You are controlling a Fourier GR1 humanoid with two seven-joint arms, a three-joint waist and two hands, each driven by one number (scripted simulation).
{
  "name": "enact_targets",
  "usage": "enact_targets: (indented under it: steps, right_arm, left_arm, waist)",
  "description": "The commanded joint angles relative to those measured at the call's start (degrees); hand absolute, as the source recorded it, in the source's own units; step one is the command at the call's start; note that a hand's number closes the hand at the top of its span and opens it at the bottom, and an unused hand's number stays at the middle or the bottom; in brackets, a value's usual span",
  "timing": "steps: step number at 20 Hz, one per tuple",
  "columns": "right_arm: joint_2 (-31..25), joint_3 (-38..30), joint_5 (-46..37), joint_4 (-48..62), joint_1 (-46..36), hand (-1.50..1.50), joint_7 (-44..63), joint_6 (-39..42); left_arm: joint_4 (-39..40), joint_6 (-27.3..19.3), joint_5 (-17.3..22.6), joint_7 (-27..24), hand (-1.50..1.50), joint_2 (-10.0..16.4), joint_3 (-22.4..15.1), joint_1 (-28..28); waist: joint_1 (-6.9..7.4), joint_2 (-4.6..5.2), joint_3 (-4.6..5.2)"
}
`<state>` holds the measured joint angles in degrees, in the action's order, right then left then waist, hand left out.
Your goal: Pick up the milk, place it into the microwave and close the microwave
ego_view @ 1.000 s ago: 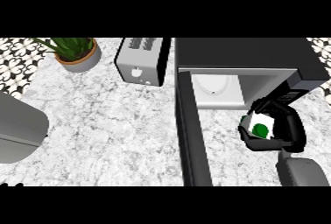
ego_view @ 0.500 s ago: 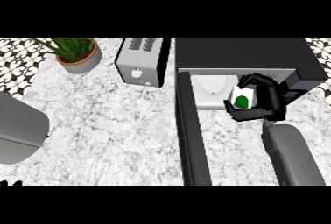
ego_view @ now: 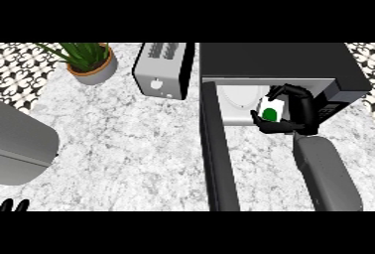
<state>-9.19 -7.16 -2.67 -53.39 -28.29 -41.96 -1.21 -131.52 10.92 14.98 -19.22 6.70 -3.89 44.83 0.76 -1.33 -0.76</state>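
Head view: right hand (ego_view: 299, 113) curls round the milk carton (ego_view: 270, 111) at the microwave (ego_view: 278, 62) mouth — its door (ego_view: 218, 158) stands wide to admit it — left hand (ego_view: 15, 205) rests open, well apart from the microwave.

microwave (ego_view: 278, 62) front open, door (ego_view: 218, 163) barring its left

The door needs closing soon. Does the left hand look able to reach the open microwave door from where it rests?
Probably yes: the left hand rests at the lower left edge, and nothing stands on the counter between it and the open microwave door, though it's far.
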Motion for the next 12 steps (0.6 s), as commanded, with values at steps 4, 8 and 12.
enact_targets:
  steps: [4, 8, 12]
  right_arm:
    - [-2.06, -0.02, -5.47, 10.2, -11.7, 1.5, 7.06, -7.0]
    - [-1.67, -0.26, -5.91, 10.11, -11.63, 1.5, 5.91, -9.62]
    - [0.14, -2.5, -4.31, 10.3, -9.7, 1.5, 3.66, -13.7]
  left_arm:
    - [1.14, 0.24, 0.08, 0.49, -1.5, 0.45, 0.3, -3.66]
    - [1.18, 0.51, 0.09, 1.41, -1.5, 1.03, 0.0, -5.34]
    - [1.53, 0.5, -0.55, 1.51, -1.5, 0.82, -0.87, -6.35]
  waist:
    - [4.24, 2.81, 0.76]
    - [5.96, 3.45, 0.76]
    - [7.09, 3.84, 0.73]
